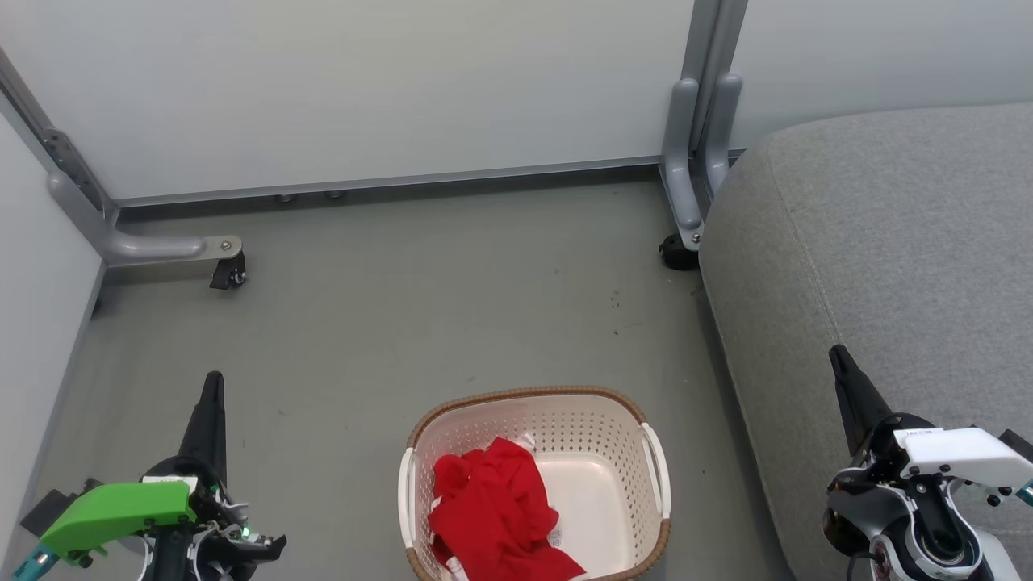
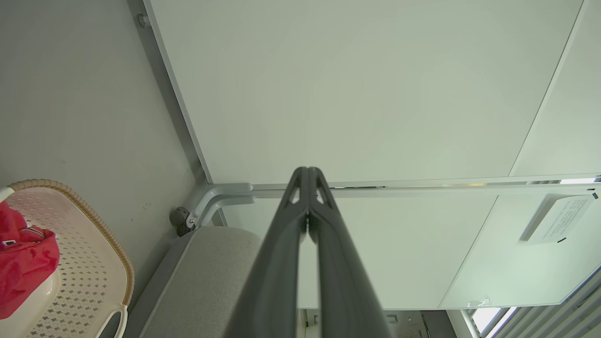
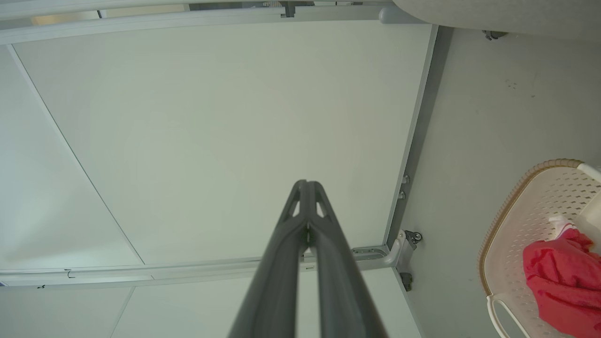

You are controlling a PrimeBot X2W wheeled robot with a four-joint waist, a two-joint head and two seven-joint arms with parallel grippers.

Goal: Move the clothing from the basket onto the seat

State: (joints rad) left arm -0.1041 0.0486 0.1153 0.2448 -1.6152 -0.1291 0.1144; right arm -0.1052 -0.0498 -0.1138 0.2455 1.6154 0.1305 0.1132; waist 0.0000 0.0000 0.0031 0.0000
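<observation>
Red clothing (image 1: 492, 512) with white trim lies bunched in the left half of the cream perforated basket (image 1: 601, 432), which stands on the floor at the bottom centre of the head view. The grey seat (image 1: 880, 242) rises to the basket's right. My left gripper (image 1: 213, 381) is shut and empty, over the floor to the left of the basket. My right gripper (image 1: 835, 353) is shut and empty, above the seat's front edge. The left wrist view has the basket (image 2: 89, 263), clothing (image 2: 23, 263) and seat (image 2: 211, 272); the right wrist view has the basket (image 3: 516, 225) and clothing (image 3: 563, 277).
White partition panels (image 1: 363, 89) close off the back and left. Their grey feet with castors (image 1: 228, 274) (image 1: 678, 254) stand on the grey floor (image 1: 452, 298) between the walls and the seat.
</observation>
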